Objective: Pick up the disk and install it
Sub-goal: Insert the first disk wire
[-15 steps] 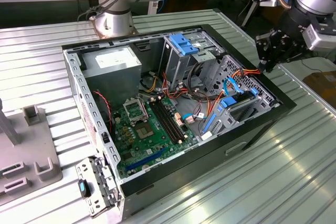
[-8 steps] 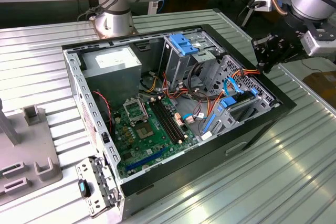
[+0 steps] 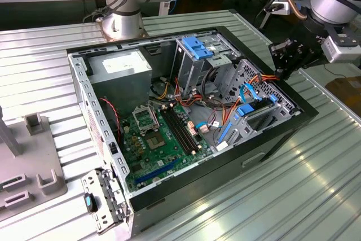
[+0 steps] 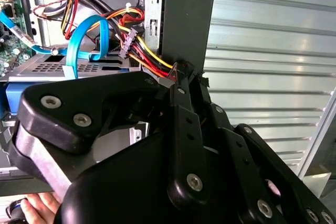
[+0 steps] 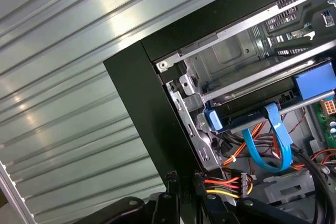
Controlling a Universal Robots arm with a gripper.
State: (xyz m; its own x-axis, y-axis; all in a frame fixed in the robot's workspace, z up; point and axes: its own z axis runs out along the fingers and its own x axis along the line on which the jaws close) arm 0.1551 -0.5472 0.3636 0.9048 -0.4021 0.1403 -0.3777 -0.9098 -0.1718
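The gripper (image 3: 286, 60) hangs at the computer case (image 3: 282, 134) rim beside the drive cage (image 3: 256, 111), jaws nearly together around the power cable (image 5: 223, 184), holding no disk.

Gripper (image 3: 280, 65): linkage fills the foreground in the second wrist view (image 4: 181, 85); fingertips lie against the case wall and cable bundle, and the gap between them cannot be judged.
Disk (image 5: 247, 118): only one edge with its blue bracket is exposed in the first wrist view; the face is covered by the drive cage (image 5: 231, 61).
Hand (image 4: 37, 205): cut off by the frame's edge in the second wrist view.
Arm base (image 3: 121, 23): upper part cropped in the exterior view.
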